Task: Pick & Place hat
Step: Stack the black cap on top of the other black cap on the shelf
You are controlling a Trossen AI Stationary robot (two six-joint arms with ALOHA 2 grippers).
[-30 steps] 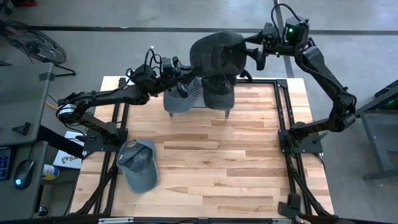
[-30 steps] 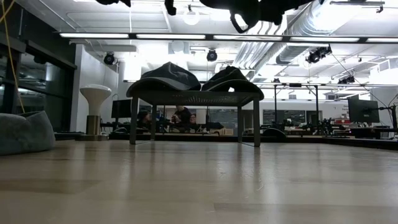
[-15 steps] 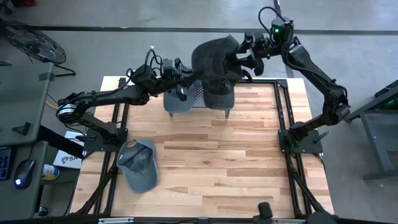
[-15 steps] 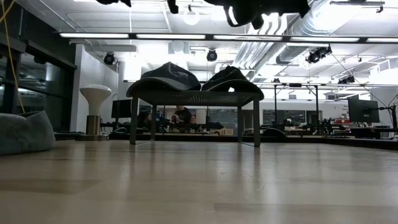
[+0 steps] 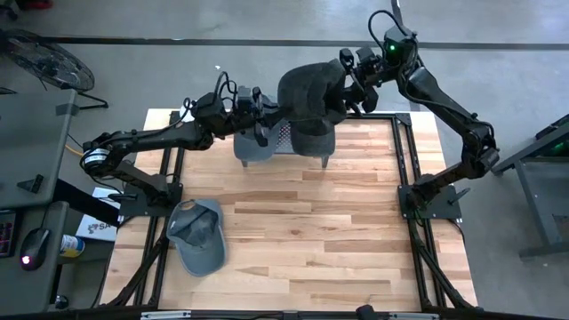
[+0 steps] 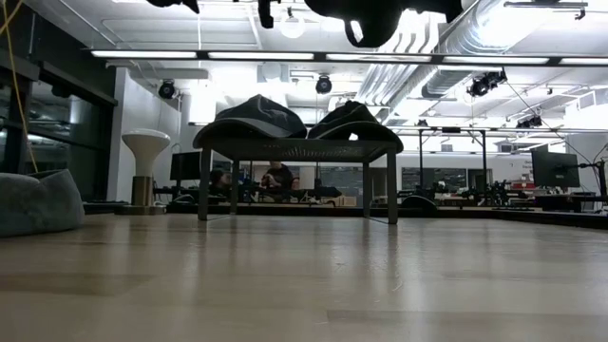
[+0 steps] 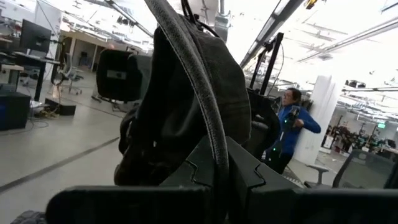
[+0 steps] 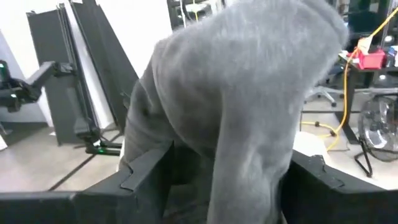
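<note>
A dark grey hat (image 5: 311,89) hangs in the air above a small black rack (image 5: 284,135) at the table's far edge. My left gripper (image 5: 270,112) reaches in from the left and is shut on the hat's edge. My right gripper (image 5: 348,85) comes from the right and is open, its fingers on either side of the hat's crown (image 8: 249,93). I cannot tell whether they touch it. On the rack's top rest a grey cap (image 5: 253,144) and a dark cap (image 5: 311,135). In the low view the held hat (image 6: 375,9) shows at the top edge. My left gripper pinches the hat's corded rim (image 7: 214,134) between its two fingers (image 7: 186,174). It comes nearly level from the table's left, tipped a little upward. The rim runs on upward from the fingers and the crown stands beyond them. The hat is lifted clear above the rack.
A grey cap (image 5: 197,236) lies on the wooden table (image 5: 338,231) near its left front. Black frame rails (image 5: 407,178) run along both sides of the table. In the left wrist view a person (image 7: 289,124) stands in the room beyond.
My right gripper has moved toward the table's left and swung round to face the hat, so the crown now sits between its open fingers. The hat has stayed aloft in my left gripper, shifting only slightly.
</note>
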